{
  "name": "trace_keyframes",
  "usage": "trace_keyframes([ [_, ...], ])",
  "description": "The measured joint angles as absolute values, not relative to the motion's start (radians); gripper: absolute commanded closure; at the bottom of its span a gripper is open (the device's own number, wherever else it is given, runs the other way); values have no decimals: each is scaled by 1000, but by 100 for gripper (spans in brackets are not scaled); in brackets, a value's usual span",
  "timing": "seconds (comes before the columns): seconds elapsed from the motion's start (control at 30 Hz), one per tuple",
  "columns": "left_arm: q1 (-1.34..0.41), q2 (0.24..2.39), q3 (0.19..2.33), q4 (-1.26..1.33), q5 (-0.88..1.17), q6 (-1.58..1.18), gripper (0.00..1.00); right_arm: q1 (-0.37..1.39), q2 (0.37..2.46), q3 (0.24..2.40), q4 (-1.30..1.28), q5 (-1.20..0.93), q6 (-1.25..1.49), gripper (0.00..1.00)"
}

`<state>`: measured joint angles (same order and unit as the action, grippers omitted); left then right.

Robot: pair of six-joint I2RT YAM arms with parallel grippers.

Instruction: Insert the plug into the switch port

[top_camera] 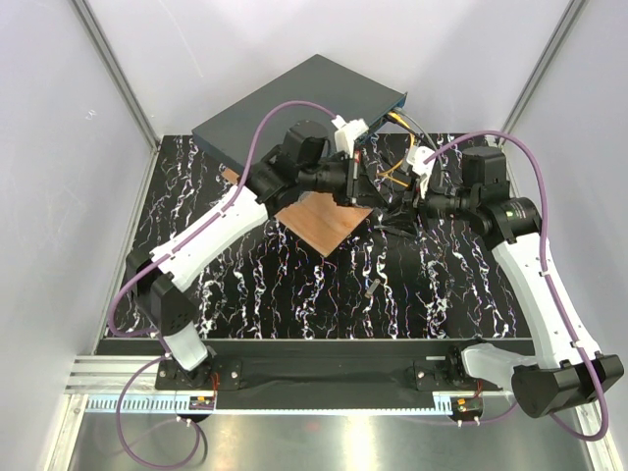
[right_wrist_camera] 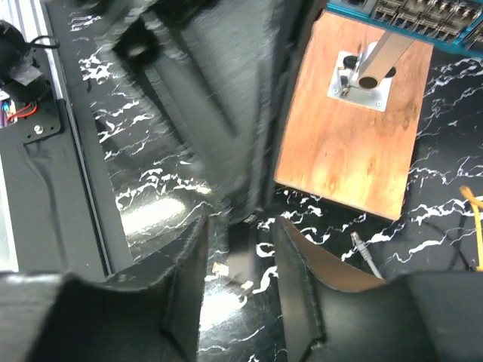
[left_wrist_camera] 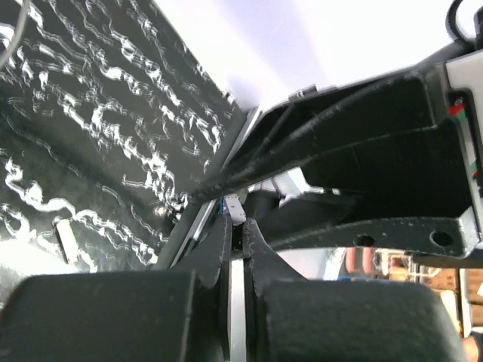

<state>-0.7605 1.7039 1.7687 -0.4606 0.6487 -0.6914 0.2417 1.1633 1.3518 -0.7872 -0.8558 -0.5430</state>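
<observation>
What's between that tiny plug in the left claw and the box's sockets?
The right gripper crowds close in front of the plug pinched by the left gripper. On the wooden board, a metal post stands just before the sockets of the switch. The exact route is unclear.

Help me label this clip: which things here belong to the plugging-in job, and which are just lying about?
Job: plug, pinched in the shut left gripper; switch.
Lying about: wooden board; yellow cable; grey cable end.

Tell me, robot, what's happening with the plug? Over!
Left gripper shut on the plug. Right gripper open, empty. Plug not yet in the switch. Wooden board lies in front of its sockets.
</observation>
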Motion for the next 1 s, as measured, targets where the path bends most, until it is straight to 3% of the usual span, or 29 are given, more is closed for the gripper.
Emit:
trace_keyframes([
  [0.2,-665,1685,1700,-354,741,-732,100,242,1159,1361,-758,-854,-530,48],
  [0.43,-635,1602,1606,-227,817,-785,100,242,1129,1378,-736,-857,-545,30],
  [0.67,-633,1554,1549,-88,870,-857,100,242,1046,1347,-683,-868,-552,35],
  [1.0,-604,1569,1545,27,872,-953,100,279,1085,1348,-601,-832,-572,44],
])
